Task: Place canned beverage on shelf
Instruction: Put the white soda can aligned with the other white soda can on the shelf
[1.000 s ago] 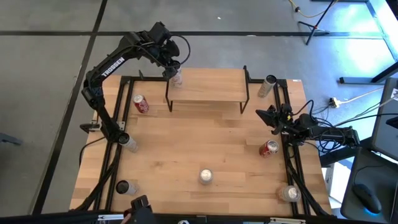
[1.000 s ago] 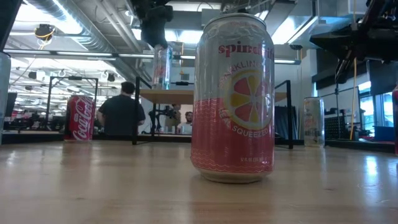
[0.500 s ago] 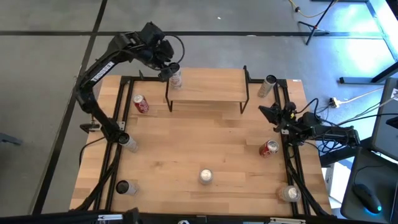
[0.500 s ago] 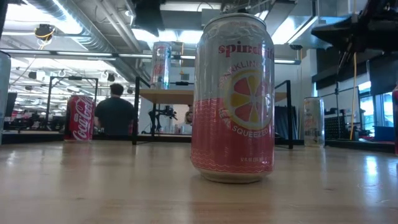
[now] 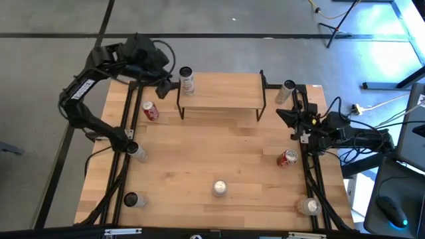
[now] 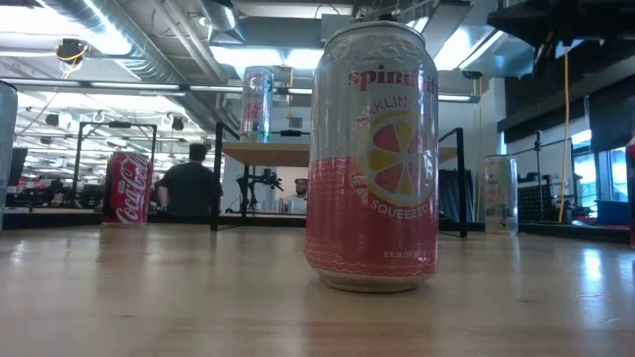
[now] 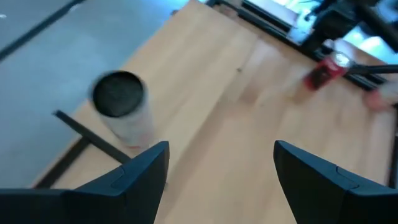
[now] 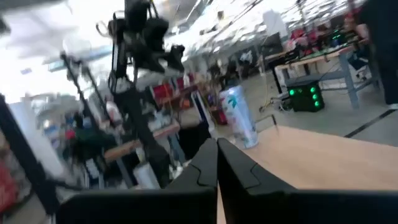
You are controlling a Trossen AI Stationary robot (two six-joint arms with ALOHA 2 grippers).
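Observation:
A pale can [image 5: 186, 79] stands upright on its base at the left end of the shelf [image 5: 226, 93], a wooden plank on thin black legs at the table's far side. In the low view the can [image 6: 257, 103] stands on the shelf top [image 6: 288, 152]. My left gripper [image 5: 162, 84] is open and empty, just left of the shelf's left end. In its wrist view the can [image 7: 121, 109] stands beyond my left gripper [image 7: 221, 163]. My right gripper [image 5: 281, 117] is shut and empty near the table's right edge, and its own view [image 8: 217, 163] shows this too.
A pink lemon-print can [image 6: 371, 159] stands at the table's near middle [image 5: 220, 188]. A red cola can [image 5: 151, 111] stands left of the shelf and a red can [image 5: 287, 158] stands at the right. Other cans stand at the edges [image 5: 287, 91] [image 5: 309, 206] [image 5: 137, 151] [image 5: 131, 200]. A person [image 6: 190, 183] sits beyond the table.
My left gripper has let go of the pale can and drawn back from it toward the table's left edge. The can stays upright at the shelf's left end. My right arm has risen a little.

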